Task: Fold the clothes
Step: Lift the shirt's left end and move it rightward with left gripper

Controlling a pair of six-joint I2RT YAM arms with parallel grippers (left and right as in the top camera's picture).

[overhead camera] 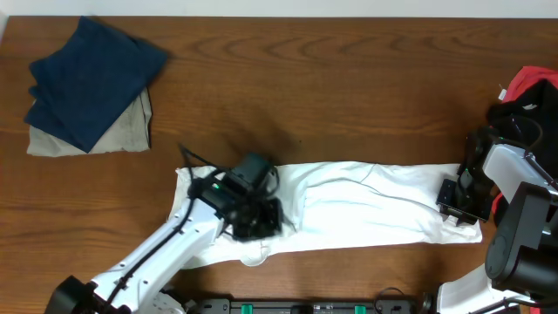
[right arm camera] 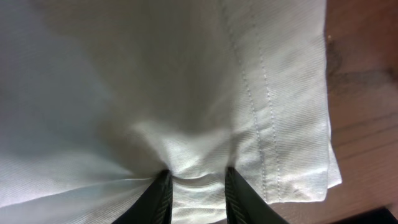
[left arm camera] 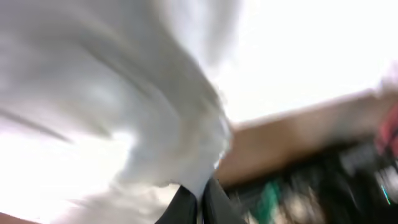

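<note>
While it lies stretched into a long, narrow band along the near edge of the bench, the shirt shows only white cloth, creased along its length. Its left end sits bunched and raised around the left gripper, with a small lobe of cloth poking toward the near edge just below it. Its right end lies flat, close to the bench's right edge.

From the left wrist the picture is badly blurred. Even so, the left gripper shows its dark fingers drawn close together at the bottom of the view, with a fold of the shirt running into them, so it looks clamped on the cloth.

From the right wrist the right gripper is pinched on the shirt. A puckered ridge of cloth sits between its two fingers, and wrinkles fan out from that spot. The stitched hem runs just beside the grip, and bare wood shows past it. In the overhead view the right gripper sits on the shirt's right end.

At the far left corner, well apart from the shirt, a navy garment lies folded on top of a beige garment. Something red shows at the right edge.
</note>
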